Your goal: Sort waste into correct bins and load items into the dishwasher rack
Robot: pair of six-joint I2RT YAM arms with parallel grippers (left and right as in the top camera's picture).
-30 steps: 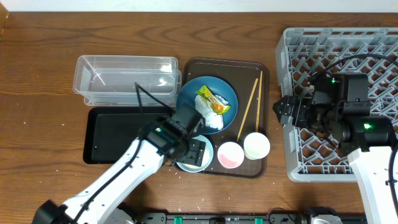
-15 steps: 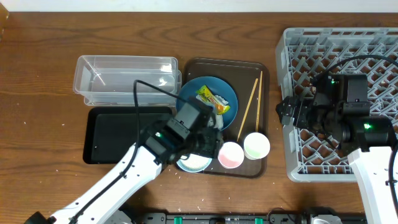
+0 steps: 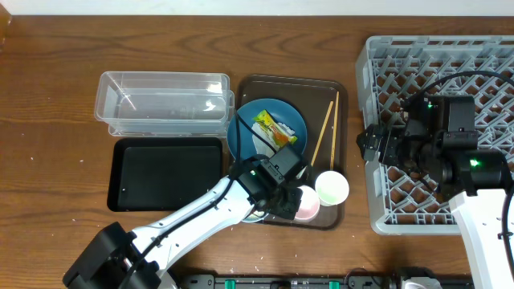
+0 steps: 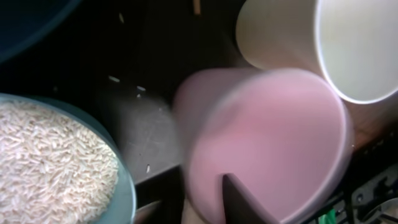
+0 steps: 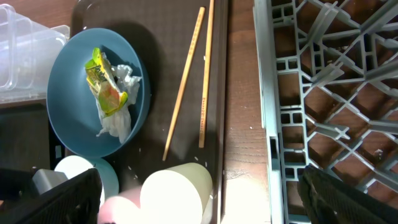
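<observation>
**Pink cup pickup: a thin pinch could spill rice or topple the white cup**

My left gripper is down on the pink cup. The wrist view shows one dark finger inside the rim. The cup is blurred, so I cannot tell whether the jaws have closed on its wall.

If the pinch is shallow on that curved wall, I expect the cup to twist or slip on the lift. The white cup crowds against it on one side, and I cannot tell if they touch. A skewed lift would shove it over.

On the gripper's other side sits the light-blue bowl, heaped with rice. A knock from the wrist would scatter grains over the brown tray, where a few lie loose.

Farther out, the blue dish holds the napkin and wrapper, with the chopsticks alongside.

My right gripper hangs wide apart and empty by the rack. I judge it could block the cup's path there.
</observation>
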